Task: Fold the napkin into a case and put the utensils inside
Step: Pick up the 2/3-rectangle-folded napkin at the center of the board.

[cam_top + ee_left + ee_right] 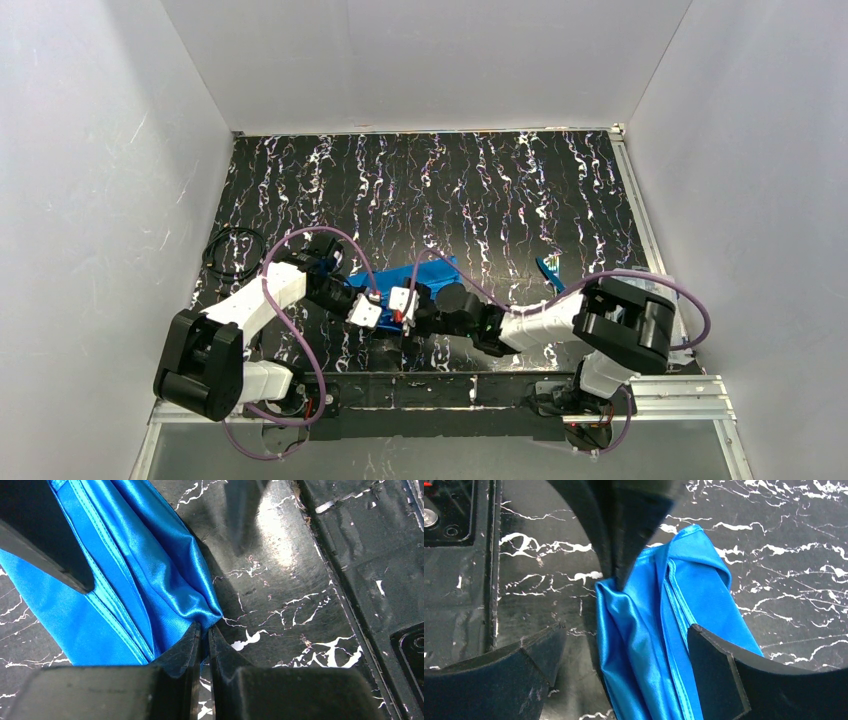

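FREE: far table (420,180) | BLOCKED: near centre by napkin (425,273), left pincer (205,628), right pincer (625,631)

Plain bright blue, unpatterned, is being shown by the napkin (659,645); black streaked with white veins is being displayed by the table (450,190); purple is being shown by the cables (298,335), blue-green by the utensils (550,268).

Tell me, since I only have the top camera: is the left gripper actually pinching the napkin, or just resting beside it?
Observer: Pinching. The left wrist view shows the left gripper shut on a folded corner of the napkin.
Operator: And the right one?
Observer: The right gripper is wide open over the cloth, gripping nothing.
Operator: Is the cloth lying in a single sheet?
Observer: No. The right wrist view shows several layers, with stitched hems stacked along the middle.
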